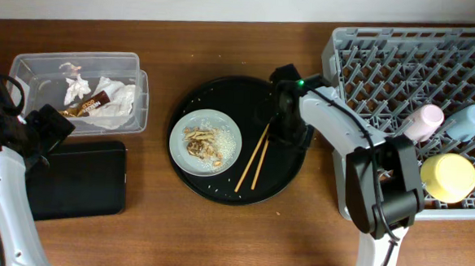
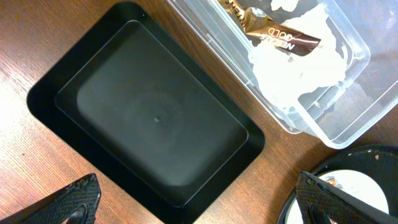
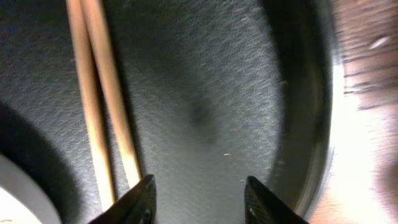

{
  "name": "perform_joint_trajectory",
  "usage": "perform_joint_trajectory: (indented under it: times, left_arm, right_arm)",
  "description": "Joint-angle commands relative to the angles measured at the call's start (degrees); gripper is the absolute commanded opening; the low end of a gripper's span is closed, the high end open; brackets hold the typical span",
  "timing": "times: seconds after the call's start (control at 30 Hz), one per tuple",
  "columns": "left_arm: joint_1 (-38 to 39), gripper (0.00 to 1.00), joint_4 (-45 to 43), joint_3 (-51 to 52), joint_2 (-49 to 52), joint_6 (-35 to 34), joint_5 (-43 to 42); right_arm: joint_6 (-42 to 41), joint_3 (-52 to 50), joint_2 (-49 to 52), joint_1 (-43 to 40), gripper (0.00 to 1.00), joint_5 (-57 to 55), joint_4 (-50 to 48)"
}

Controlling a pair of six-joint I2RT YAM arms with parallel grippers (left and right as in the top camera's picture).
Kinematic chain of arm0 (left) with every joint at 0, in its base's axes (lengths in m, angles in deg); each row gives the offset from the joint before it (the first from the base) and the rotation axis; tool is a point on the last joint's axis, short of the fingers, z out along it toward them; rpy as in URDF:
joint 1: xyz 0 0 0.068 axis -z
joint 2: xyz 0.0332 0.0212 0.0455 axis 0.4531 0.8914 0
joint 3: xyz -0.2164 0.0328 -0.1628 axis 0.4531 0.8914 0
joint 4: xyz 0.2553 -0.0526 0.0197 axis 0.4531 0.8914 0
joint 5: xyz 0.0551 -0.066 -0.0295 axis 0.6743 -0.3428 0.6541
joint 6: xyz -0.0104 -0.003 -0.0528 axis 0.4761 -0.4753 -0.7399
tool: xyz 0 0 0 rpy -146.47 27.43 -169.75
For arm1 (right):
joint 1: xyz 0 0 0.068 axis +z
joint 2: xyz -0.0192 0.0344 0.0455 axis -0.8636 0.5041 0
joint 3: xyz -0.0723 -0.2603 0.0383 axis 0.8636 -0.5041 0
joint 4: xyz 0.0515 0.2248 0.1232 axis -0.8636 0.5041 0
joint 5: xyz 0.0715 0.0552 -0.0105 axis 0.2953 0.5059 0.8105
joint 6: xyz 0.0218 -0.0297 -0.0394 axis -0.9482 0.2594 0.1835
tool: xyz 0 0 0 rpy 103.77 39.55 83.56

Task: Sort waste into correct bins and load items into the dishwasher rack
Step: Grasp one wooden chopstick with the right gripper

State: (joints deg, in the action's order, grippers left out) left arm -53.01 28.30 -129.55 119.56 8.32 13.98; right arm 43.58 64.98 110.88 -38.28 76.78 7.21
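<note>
My right gripper [image 3: 202, 202] hangs low over the large round black tray [image 1: 223, 96] with its fingers partly open and nothing between them. From the wrist view its left finger [image 3: 140, 199] sits right at the end of the two chopsticks [image 3: 102, 93], though I cannot tell whether it touches them. The chopsticks lie side by side on the tray, slanting from far right to near left, just to the right of the pale grey plate [image 1: 177, 142]. The plate rests on the same tray and holds the beige-brown food scraps [image 1: 202, 143] and scattered rice. To the right, the dishwasher rack [image 1: 388, 59] holds the small pink cup [image 1: 424, 121], the light blue cup [image 1: 468, 122] and the yellow-green bowl [image 1: 447, 176] along its right side. My left gripper [image 2: 202, 208] hovers at the left of the wooden table [image 1: 151, 226], fingers well apart and empty, above the shallow black rectangular tray [image 2: 155, 118]. Just beyond that tray stands the clear tub [image 1: 29, 65], with the crumpled white tissue [image 1: 113, 102] and the gold-brown wrapper [image 2: 273, 31] inside it.
</note>
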Motion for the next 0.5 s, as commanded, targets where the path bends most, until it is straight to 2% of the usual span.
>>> perform_joint_trajectory:
  times: [0.0,0.03,0.17,0.47]
  left_arm:
    - [-0.26,0.99,0.07,-0.68,-0.50,-0.50,0.42]
    - [-0.26,0.99,0.07,-0.68,-0.50,-0.50,0.42]
    - [-0.26,0.99,0.04,-0.68,-0.50,-0.50,0.44]
    - [-0.26,0.99,0.04,-0.68,-0.50,-0.50,0.42]
  right_arm:
    - [-0.04,-0.90,-0.76,3.41,0.52,0.98,-2.54]
    - [-0.28,-0.90,-0.76,4.15,0.57,0.87,-3.37]
    - [-2.16,-1.79,-0.52,4.96,0.61,-3.28,-4.20]
    - [-2.19,-5.03,0.96,5.16,0.60,-5.09,-7.37]
